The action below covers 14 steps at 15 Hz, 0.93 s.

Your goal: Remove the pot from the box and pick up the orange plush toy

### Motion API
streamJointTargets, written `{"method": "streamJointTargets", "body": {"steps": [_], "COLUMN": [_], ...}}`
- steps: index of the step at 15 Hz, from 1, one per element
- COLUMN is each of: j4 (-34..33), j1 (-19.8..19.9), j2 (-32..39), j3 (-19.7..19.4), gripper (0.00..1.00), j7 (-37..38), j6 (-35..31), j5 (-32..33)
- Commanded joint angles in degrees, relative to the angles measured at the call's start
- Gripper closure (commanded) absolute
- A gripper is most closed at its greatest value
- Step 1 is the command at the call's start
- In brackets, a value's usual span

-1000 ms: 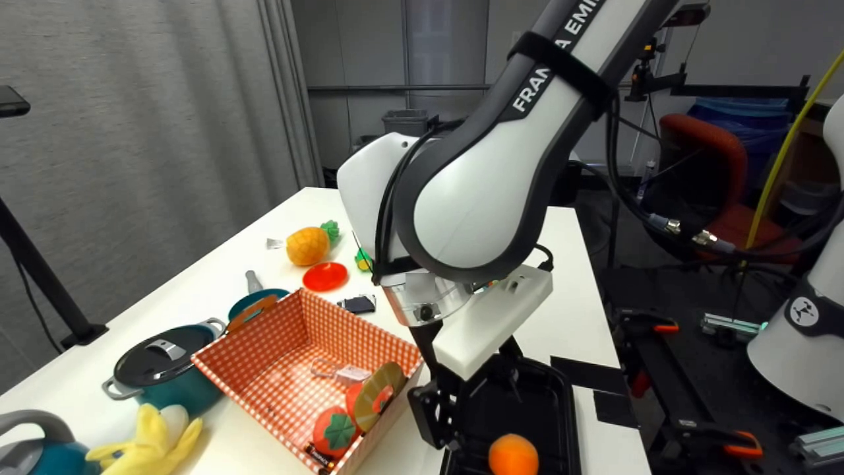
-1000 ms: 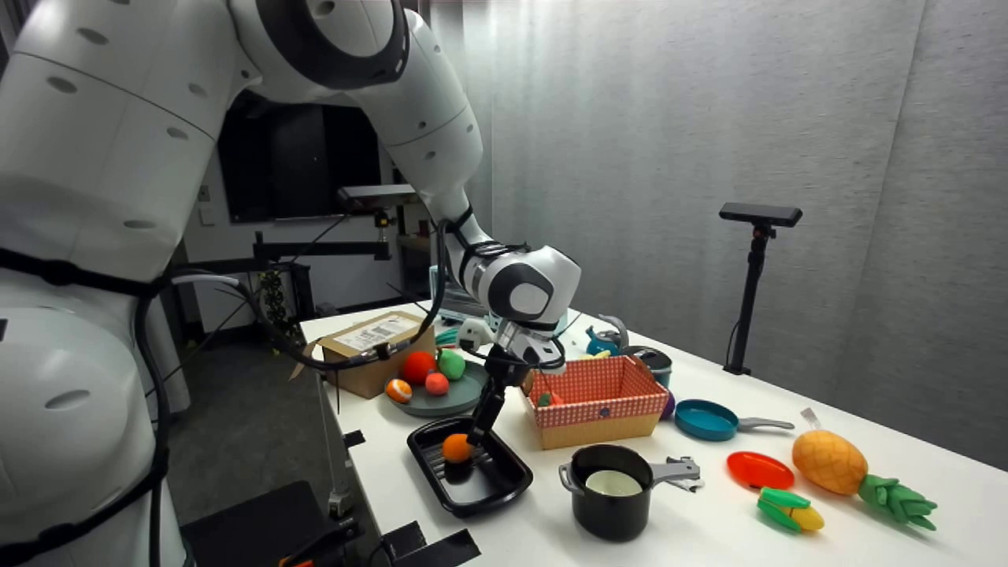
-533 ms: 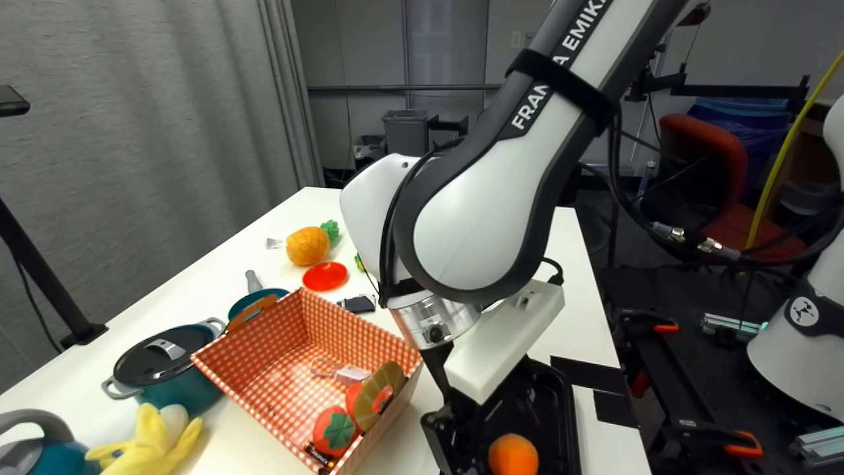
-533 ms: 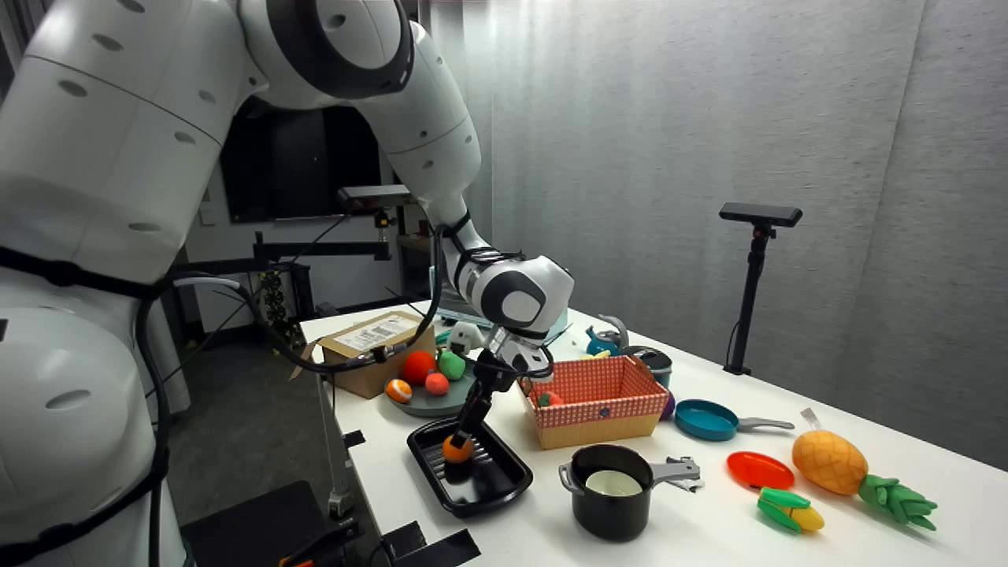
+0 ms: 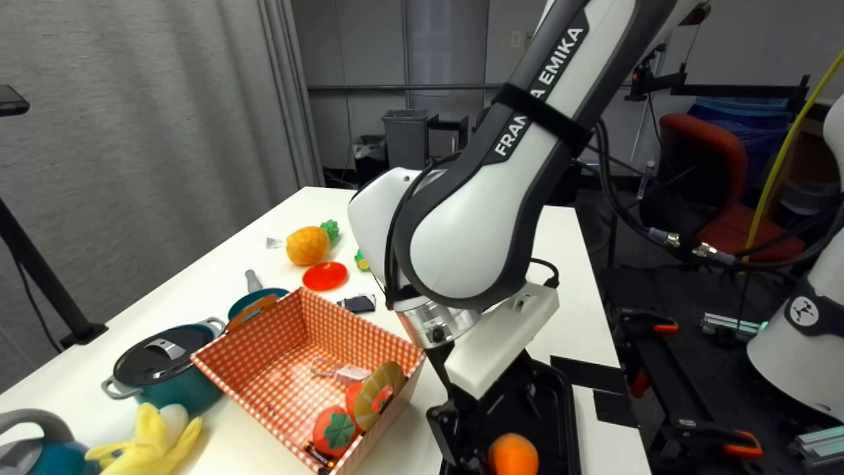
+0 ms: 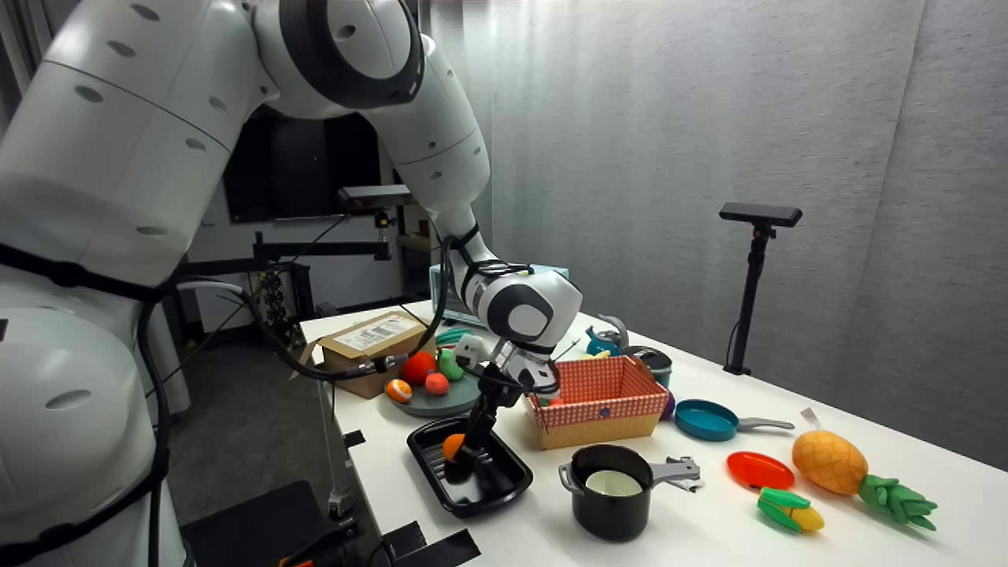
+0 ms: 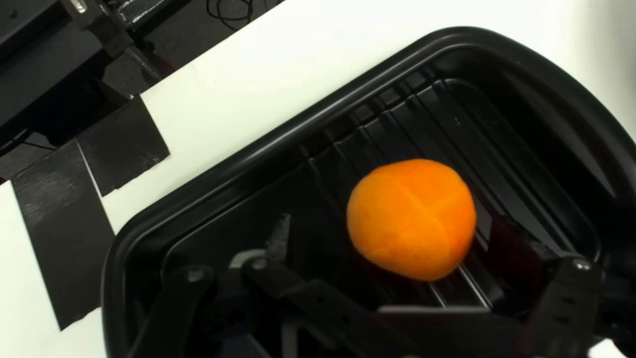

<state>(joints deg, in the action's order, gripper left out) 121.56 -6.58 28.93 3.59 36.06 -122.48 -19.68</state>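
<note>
The orange plush toy (image 7: 411, 220), a round ball, lies in the black ribbed tray (image 7: 278, 133). Around it, low in the tray, my gripper (image 7: 398, 242) stands open. In the wrist view the toy sits between the fingers, nearer the right one, with a wide gap on the left; contact is not visible. In an exterior view a finger (image 6: 478, 431) covers part of the toy's side. The black pot (image 6: 610, 512), whitish inside, stands on the table beside the box (image 6: 602, 425). The red checked box (image 5: 264, 343) holds a toy tomato (image 5: 334, 430) and a few small items.
Beyond the tray are a grey plate (image 6: 429, 404) of toy fruit and a cardboard box (image 6: 370, 346). A blue pan (image 6: 706, 420), red disc (image 6: 760, 470), pineapple (image 6: 828, 462) and corn (image 6: 790, 512) lie past the pot. The tray sits near the table edge.
My gripper has come down further into the tray around the orange toy, shifting slightly sideways in the last half second. The toy, pot and box have stayed where they were.
</note>
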Motion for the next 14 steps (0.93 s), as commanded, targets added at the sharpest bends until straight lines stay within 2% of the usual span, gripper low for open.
{"method": "streamJointTargets", "body": {"steps": [1, 14], "j4": [-1.50, -3.64], "j1": [0.17, -0.11], "j2": [1.02, 2.90], "j3": [-1.09, -0.55], "gripper": [0.00, 0.00], "j7": [-1.35, -1.40], "j6": [1.14, 1.43], "j5": [-0.28, -1.23]}}
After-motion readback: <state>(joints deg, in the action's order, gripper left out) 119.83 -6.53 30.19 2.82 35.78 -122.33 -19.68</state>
